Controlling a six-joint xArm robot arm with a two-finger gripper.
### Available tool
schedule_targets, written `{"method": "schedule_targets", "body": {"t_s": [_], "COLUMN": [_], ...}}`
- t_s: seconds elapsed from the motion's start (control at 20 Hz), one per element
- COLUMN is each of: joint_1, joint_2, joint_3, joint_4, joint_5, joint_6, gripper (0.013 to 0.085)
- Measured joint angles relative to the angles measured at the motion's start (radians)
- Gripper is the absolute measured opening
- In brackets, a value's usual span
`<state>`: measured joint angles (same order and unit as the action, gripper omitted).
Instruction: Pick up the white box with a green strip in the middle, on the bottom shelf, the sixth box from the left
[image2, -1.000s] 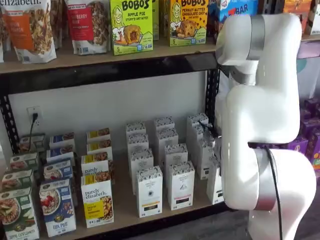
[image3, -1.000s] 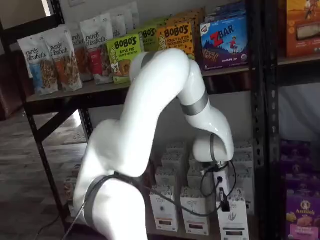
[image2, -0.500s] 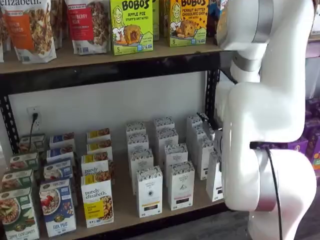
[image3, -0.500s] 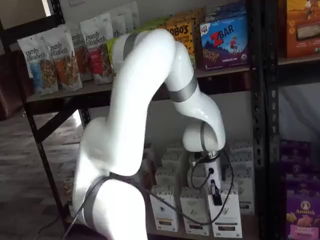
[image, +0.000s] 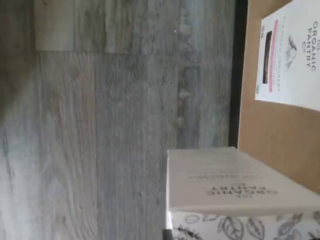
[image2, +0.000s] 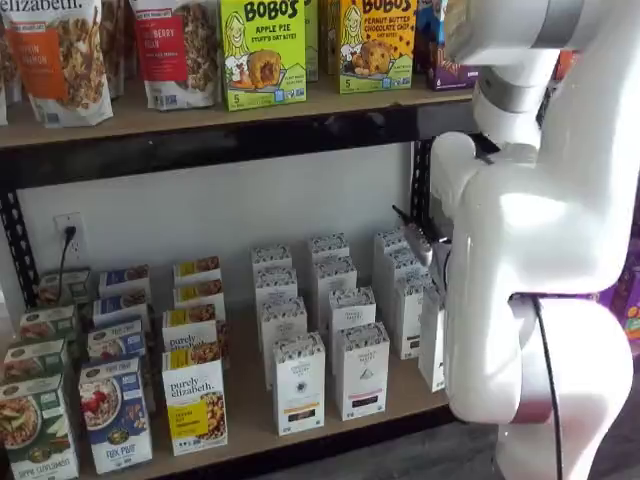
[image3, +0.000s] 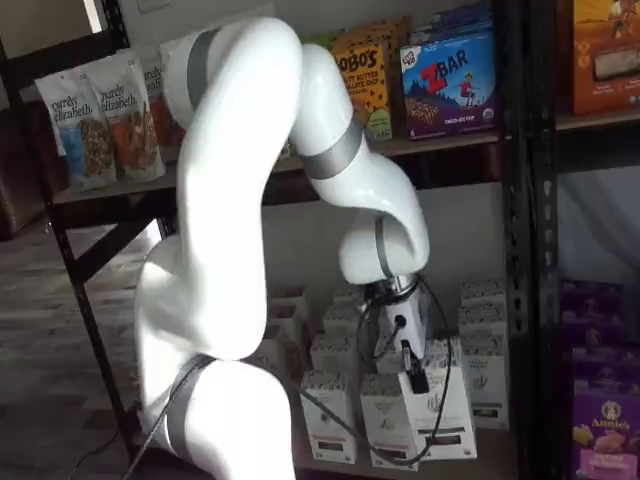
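Your gripper (image3: 410, 368) shows in a shelf view as a black finger pressed against the top of the white box (image3: 445, 415); only that one finger is plain, but the jaws look closed on the box, which hangs tilted from them in front of the other cartons; a black cable (image3: 368, 335) loops beside the wrist.

In the wrist view you see the white box (image: 235, 180) close under the camera, with its speckled band at the picture's edge and pale lettering on the face that shows; grey plank floor (image: 100, 125) lies behind most of it, so it sits out past the dark front rail (image: 235, 75) and the pale board of the bottom shelf (image: 270, 130); a white carton with a pink strip (image: 292, 55) stands on that board, apart from the held box.

In the other shelf view you catch only a narrow white edge of the box (image2: 432, 345), at the right end of the bottom shelf (image2: 245, 400) and half hidden by the white arm (image2: 530, 230); rows of similar white cartons (image2: 298, 380) stand to its left on the board; beyond them stand granola and cereal boxes (image2: 192, 398); on the shelf above you see yellow-green snack boxes (image2: 262, 50).
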<state>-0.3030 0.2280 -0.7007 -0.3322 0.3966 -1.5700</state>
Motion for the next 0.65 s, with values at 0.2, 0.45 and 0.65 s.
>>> {"method": "schedule_targets", "body": {"t_s": [0.2, 0.45, 0.65], "joint_1": [0.034, 0.072, 0.095], "joint_2": [-0.116, -0.244, -0.301], "joint_3": [0.040, 0.048, 0.039], "joint_4": [0.080, 0.138, 0.150], "joint_5": [0.096, 0.240, 0.318], "joint_6": [-0.046, -0.069, -0.063], "gripper": [0.0490, 0.0490, 0.0490]}}
